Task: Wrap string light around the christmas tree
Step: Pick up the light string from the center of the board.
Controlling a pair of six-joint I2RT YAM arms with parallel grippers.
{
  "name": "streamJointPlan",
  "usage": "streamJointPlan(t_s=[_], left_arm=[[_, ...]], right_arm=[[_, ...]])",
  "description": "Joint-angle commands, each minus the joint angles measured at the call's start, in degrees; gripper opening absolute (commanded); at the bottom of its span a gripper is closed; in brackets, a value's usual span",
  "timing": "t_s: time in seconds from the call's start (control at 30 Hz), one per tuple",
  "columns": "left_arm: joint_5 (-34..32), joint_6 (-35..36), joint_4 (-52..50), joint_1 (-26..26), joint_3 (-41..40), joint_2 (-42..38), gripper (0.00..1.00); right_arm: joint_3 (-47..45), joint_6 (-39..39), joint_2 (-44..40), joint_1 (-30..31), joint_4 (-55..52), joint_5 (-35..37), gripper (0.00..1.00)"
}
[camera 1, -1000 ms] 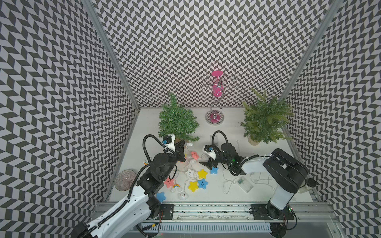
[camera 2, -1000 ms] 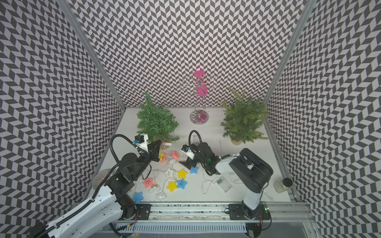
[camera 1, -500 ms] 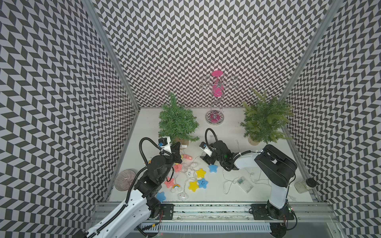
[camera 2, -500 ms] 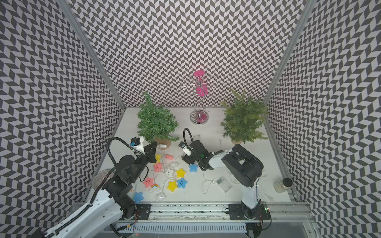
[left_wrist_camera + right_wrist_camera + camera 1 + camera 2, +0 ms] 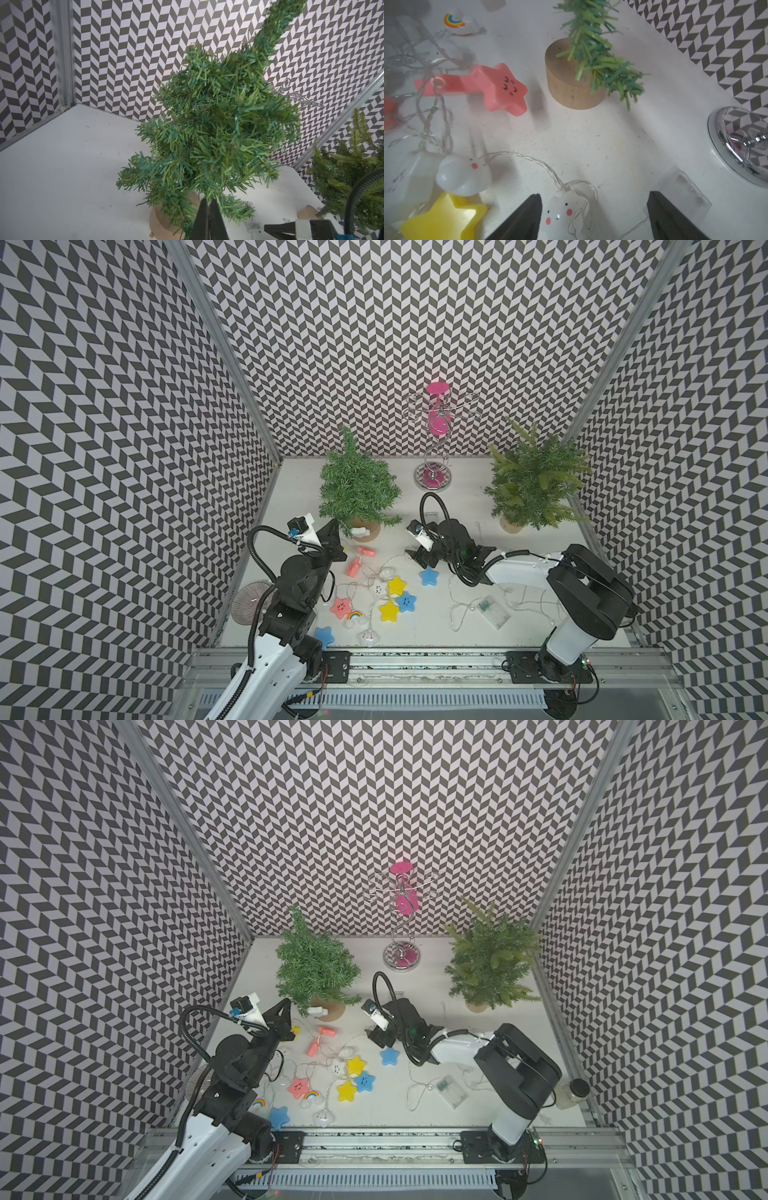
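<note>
The christmas tree [image 5: 357,489] is dark green on a round wooden base [image 5: 571,87], at the back left. The string light [image 5: 384,593] lies loose in front of it: stars, clouds and rainbows on thin clear wire, ending at a clear battery box [image 5: 492,611]. My left gripper [image 5: 333,523] is shut, its tips [image 5: 208,201] in front of the tree; no wire shows between them. My right gripper [image 5: 419,558] is open and low over the table. A white cloud light [image 5: 562,212] lies between its fingers, close to one finger [image 5: 529,216]. The gripper hides this cloud in both top views.
A lighter green tree [image 5: 536,485] stands at the back right. A chrome and pink stand [image 5: 434,435] is at the back middle. A small clear plastic piece [image 5: 683,187] lies beside my right gripper. A round ribbed disc [image 5: 251,605] sits front left, a jar [image 5: 573,1092] front right.
My left gripper has drawn back to the left, and the pink lights near it shifted left too. My right gripper has moved slightly toward the back, over the white cloud light.
</note>
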Motion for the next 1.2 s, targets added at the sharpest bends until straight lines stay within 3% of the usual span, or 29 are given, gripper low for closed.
streamJointPlan(t_s=[0.0,0.2,0.6,0.77,0.83,1.0,1.13,1.17], left_arm=[[2.6,-1.9,0.1,0.6,-1.5,-3.4,0.0],[2.1,-1.9,-0.4,0.6,-2.1,-4.2,0.0],[5.7,-2.7,1.7,1.0,-3.2,-4.4,0.0],[6.9,-3.3,3.5,1.0,-3.7,-3.9,0.0],[7.0,-3.3,3.6,1.0,-3.5,-3.3,0.0],[6.1,-3.1,4.2,1.1,-3.3,-2.4,0.0],[5.4,-2.7,3.6,1.3,-3.1,-2.6,0.0],[5.3,-2.6,3.5,1.4,-3.2,-2.6,0.0]], right_arm=[[4.7,-4.3,4.4,0.4,-3.2,-4.2,0.75],[13.8,-3.2,13.2,1.3,-12.8,-7.2,0.61],[9.9,-1.0,16.5,1.5,-8.5,-6.7,0.58],[10.4,0.5,16.7,1.5,-9.4,-5.2,0.34],[9.9,0.8,15.8,1.7,-9.0,-3.9,0.3],[7.0,1.4,10.1,1.6,-4.2,-1.8,0.26],[5.3,2.6,5.5,1.4,-1.4,1.0,0.33],[5.0,2.8,4.7,1.3,-1.3,1.2,0.41]])
